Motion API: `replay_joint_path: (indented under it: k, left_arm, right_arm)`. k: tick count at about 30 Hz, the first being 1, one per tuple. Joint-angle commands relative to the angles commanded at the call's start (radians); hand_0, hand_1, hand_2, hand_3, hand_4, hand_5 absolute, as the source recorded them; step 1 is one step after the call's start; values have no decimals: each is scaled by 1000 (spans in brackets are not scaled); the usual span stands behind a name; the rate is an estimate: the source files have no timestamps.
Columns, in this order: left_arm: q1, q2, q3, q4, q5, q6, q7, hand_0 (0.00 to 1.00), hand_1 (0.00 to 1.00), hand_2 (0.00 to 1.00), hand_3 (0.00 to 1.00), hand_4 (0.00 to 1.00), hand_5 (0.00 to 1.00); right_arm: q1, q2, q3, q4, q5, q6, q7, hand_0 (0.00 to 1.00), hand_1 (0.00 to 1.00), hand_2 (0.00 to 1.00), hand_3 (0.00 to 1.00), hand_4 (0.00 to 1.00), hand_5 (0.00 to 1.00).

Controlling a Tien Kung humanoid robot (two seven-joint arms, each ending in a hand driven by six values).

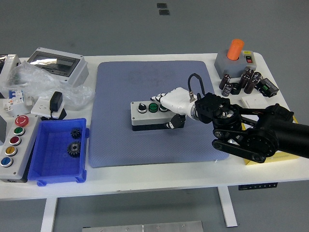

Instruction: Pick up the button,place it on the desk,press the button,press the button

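Note:
The button box (147, 116), grey with a black knob and green buttons on top, lies on the blue mat (120, 140) near the middle of the table. My right hand (173, 107), white on a black arm coming in from the right, is closed on the box's right end. Its fingers lie over the top and the thumb sits at the front face. The right end of the box is hidden under the hand. I cannot tell whether the box rests on the mat or is just above it. My left arm is out of view.
A blue bin (48, 164) with two gears stands at the front left, next to a control box (12, 145) with coloured buttons. A grey enclosure (58, 65) and plastic bags are at the back left. An orange-topped grey unit (234, 58) and black capacitors (239, 82) stand at the back right.

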Motion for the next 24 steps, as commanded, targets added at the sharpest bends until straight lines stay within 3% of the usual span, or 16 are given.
replay_joint_path:
  k: [13, 14, 24]
  left_arm:
    - [-1, -2, -5, 0, -9, -34, 9, 597, 538, 511, 577, 470, 124]
    - [-1, -2, -6, 0, -9, -37, 10, 599, 539, 508, 578, 467, 113]
    - [-3, -2, -12, 0, -11, -66, 27, 603, 544, 509, 582, 467, 87]
  right_arm:
    - [7, -5, 14, 4, 15, 39, -10, 800, 796, 998, 998, 703, 2]
    - [7, -6, 14, 5, 18, 43, -10, 823, 877, 998, 998, 739, 2]
    - [9, -10, 25, 11, 28, 91, -19, 837, 920, 998, 998, 755, 2]
